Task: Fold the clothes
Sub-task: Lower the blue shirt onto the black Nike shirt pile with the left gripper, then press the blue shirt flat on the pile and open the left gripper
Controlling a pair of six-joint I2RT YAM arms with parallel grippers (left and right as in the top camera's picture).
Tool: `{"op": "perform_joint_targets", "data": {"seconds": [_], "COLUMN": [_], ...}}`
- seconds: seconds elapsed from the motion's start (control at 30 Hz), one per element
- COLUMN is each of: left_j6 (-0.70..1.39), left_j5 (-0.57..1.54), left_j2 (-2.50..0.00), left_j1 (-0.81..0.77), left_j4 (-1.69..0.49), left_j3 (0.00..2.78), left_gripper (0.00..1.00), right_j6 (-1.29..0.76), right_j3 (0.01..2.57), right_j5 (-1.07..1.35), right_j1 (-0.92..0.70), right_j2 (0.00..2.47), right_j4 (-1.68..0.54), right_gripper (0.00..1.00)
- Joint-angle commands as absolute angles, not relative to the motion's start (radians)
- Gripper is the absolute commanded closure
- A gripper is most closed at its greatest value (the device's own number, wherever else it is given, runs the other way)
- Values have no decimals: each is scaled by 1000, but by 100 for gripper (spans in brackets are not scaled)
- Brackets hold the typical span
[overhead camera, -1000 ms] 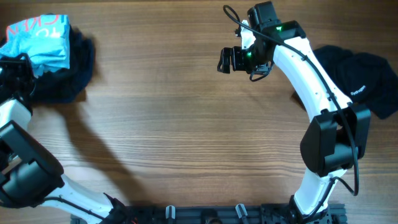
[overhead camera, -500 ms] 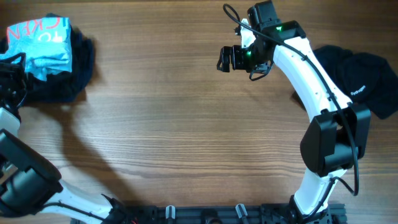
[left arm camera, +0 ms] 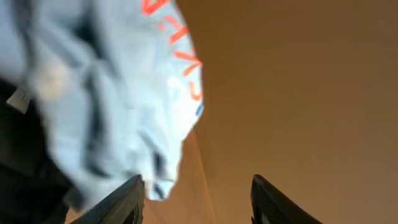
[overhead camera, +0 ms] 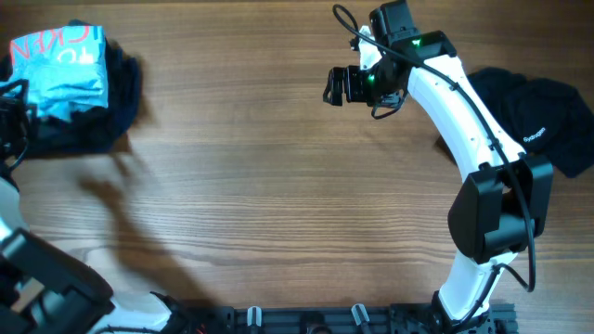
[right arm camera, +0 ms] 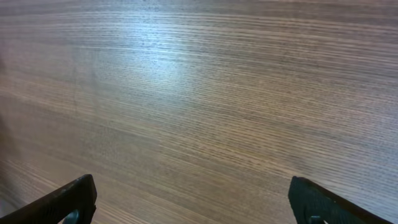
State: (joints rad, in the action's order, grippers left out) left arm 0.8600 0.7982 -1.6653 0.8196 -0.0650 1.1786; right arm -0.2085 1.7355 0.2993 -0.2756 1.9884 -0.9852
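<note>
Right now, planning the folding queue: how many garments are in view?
3: light-blue T-shirt top left, dark garment under it, black garment far right. More may be hidden.

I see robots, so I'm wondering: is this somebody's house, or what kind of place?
Probably a robot lab or test bench, not a home. Two white robot arms are fixed at the edge of a wooden table, with a light-blue T-shirt and dark clothes laid on it, likely for folding practice.
</note>
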Motion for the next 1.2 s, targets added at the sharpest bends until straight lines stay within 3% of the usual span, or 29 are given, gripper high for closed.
{"op": "perform_joint_targets", "data": {"seconds": [0.0, 0.07, 0.1, 0.13, 0.47, 0.63, 1.17], "left_j6": [783, 775, 758, 741, 221, 81, -22], "left_j5": [810, 802, 785, 749, 173, -51, -132], "left_j2": [-1573, -1569, -1570, -1573, -1696, -1792, -1908], "left_j1": [810, 791, 772, 753, 463, 406, 501], "left_j4": [-57, -15, 16, 33, 204, 313, 320], "left_j3": [1192, 1192, 1192, 1192, 1192, 1192, 1192], "left_gripper": [54, 74, 88, 95, 96, 96, 96], "right_j6": [-212, -212, -212, -213, -212, -212, -213], "right_j3": [1726, 1726, 1726, 1726, 1726, 1726, 1726], "right_j5": [316, 316, 316, 316, 315, 315, 315], "right_j1": [-278, -278, -278, -278, -278, -278, -278], "right_j2": [2000, 2000, 2000, 2000, 2000, 2000, 2005], "right_j4": [-976, -973, -971, -971, -973, -973, -965], "right_gripper": [0, 0, 0, 0, 0, 0, 0]}}
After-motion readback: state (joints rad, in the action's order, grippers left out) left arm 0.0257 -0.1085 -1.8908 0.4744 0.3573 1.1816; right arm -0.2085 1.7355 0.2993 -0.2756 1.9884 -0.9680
